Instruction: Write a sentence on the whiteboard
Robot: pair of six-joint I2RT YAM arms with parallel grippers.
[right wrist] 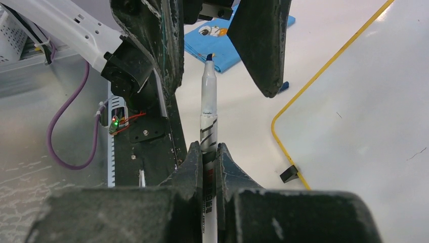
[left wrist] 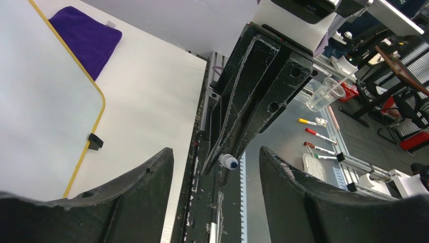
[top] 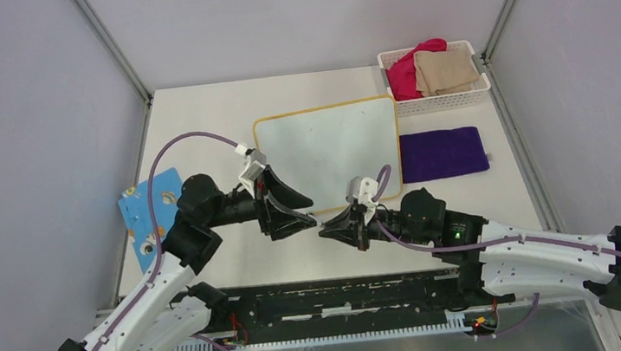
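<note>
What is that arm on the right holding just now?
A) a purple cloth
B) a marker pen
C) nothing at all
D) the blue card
B: in the right wrist view the right gripper has its jaws shut on a marker, whose uncapped blue tip points toward the open left gripper.

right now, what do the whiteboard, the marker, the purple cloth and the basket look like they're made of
whiteboard: glossy smooth white panel, likely coated board or plastic; it shows sheen, yellow-orange rim.
marker: hard white plastic barrel, seemingly; smooth, printed.
purple cloth: soft matte fabric, perhaps microfibre; fuzzy nap, sewn tag.
basket: rigid white plastic, apparently; moulded lattice walls.
</note>
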